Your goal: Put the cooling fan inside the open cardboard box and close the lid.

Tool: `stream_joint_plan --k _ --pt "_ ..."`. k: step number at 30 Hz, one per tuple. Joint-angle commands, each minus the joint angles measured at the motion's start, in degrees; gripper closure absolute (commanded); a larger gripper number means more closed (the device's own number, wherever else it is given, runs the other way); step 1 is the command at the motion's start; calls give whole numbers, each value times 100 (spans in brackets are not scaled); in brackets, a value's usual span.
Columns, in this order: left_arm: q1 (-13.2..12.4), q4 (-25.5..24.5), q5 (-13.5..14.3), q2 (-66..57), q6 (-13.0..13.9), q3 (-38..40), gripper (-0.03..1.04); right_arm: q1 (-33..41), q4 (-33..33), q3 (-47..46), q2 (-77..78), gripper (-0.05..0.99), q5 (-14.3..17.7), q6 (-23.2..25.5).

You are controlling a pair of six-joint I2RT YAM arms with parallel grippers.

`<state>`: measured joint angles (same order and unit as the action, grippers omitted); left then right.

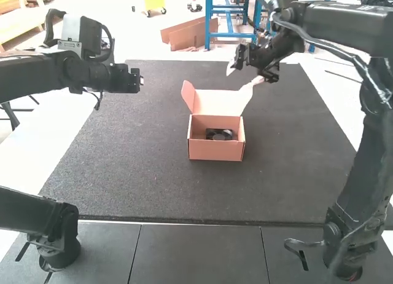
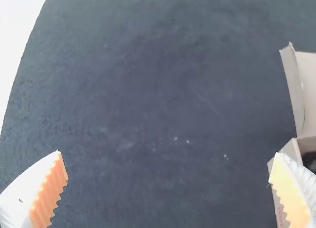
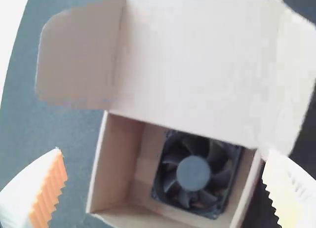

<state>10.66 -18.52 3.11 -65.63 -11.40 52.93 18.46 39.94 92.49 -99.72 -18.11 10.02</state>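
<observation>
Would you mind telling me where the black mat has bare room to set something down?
Bare: the stretch of mat left of the cardboard box, below the left hand; the strip from the box's front to the mat's near edge; the patch right of the box. Crowded: behind the box, where the open lid stands under the right hand.

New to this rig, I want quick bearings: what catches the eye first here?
An open cardboard box at the middle of the black mat, the cooling fan lying flat inside, its lid standing up behind. The right gripper hangs open above the lid's right corner; the left gripper, also open, is off to the box's left.
</observation>
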Motion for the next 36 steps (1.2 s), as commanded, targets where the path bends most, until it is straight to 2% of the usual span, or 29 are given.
stream_joint_plan --k 1,4,7,12,15,26,36 --pt "86 191 -109 -346 -240 464 4 -167 -74 -486 515 5 352 -870" --pt "103 367 -118 -759 -337 675 4 -185 -303 -1057 779 5 449 -914" --pt "121 631 -109 -1137 -372 877 4 -185 -997 -1637 990 5 598 -888" --pt "235 657 -118 -1893 -451 1369 4 -220 -2395 -2288 1051 5 598 -765" --pt "350 683 -109 -2270 -451 1677 4 -202 -2896 -2367 963 5 659 -756" --pt "675 490 -74 -3492 -442 2758 4 -352 -2852 -1664 208 5 607 -686" --pt "701 429 58 -3967 -416 3101 4 -580 -2342 -1013 -372 5 387 -747"
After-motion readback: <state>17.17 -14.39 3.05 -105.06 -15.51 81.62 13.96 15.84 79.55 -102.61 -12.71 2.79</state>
